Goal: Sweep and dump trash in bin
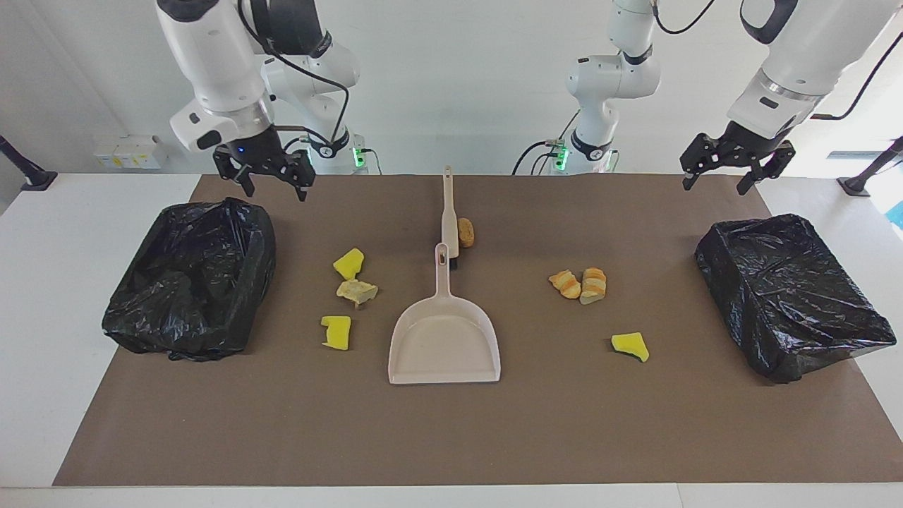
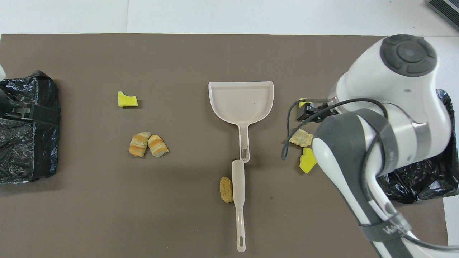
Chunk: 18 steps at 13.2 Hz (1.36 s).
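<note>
The right gripper (image 1: 268,185) hangs with its fingers spread and nothing between them, over the trash pieces between the dustpan and the black-lined bin (image 1: 190,279) at the right arm's end of the table. The left gripper (image 1: 734,169) is likewise spread and empty, up in the air near the other black-lined bin (image 1: 790,296) at the left arm's end. Closest to the robots on the mat lies the beige brush (image 1: 449,219), its handle pointing toward them, untouched by either gripper, with one orange-brown chunk (image 1: 465,232) of the trash touching its side. The brush head meets the handle tip of the beige dustpan (image 1: 444,339), which lies flat farther out, its open mouth facing away from the robots. Toward the right arm's end of the dustpan sit a yellow foam piece (image 1: 348,263), a pale beige lump (image 1: 357,290) just past it, and another yellow foam block (image 1: 336,331) farther still (in the overhead view the right arm covers much of this last one). Toward the left arm's end, two striped bread-like chunks (image 1: 580,284) lie touching each other, and a lone yellow wedge (image 1: 630,346) rests farthest out, well apart from both bins.
</note>
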### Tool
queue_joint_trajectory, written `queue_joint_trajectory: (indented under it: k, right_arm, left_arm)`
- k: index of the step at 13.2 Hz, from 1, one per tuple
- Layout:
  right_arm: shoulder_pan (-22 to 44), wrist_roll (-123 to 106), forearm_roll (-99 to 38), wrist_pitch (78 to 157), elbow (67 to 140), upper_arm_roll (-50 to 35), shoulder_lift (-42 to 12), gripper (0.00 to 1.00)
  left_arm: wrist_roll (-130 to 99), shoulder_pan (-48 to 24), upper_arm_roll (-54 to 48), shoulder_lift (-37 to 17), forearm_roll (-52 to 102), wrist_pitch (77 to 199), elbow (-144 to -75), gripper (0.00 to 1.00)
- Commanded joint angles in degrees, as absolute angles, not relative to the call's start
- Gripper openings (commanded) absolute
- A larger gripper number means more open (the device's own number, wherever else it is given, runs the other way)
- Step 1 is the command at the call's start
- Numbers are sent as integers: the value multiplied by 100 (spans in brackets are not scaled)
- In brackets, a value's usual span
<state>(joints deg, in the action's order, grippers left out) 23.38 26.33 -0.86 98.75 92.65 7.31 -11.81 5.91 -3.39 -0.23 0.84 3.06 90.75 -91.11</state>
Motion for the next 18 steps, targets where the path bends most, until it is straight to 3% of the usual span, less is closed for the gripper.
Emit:
queue_joint_trajectory:
  k: [1, 6, 9, 13, 15, 18]
  right_arm:
    - [2495, 2987, -474, 10194, 9000, 738, -1581, 100]
    - [3399, 3244, -606, 10967, 9149, 729, -2082, 100]
    - [3778, 3226, -615, 11626, 9666, 721, -2285, 100]
    - [3797, 3208, -633, 11734, 10011, 703, -2233, 100]
    - [3788, 3296, -650, 11733, 10002, 703, -2241, 100]
    - [3718, 3305, -1089, 11925, 9967, 703, -2285, 83]
  left_arm:
    - [598, -185, 26, 228, 790, 9246, -9369, 100]
    - [642, -465, -9, 386, 852, 10114, -10220, 100]
    - [642, -763, -9, 431, 861, 10607, -10677, 100]
    - [650, -1089, -9, 667, 861, 11266, -11424, 100]
    - [650, -1134, -9, 668, 861, 11320, -11487, 100]
    - [642, -1169, -9, 694, 861, 11320, -11513, 100]
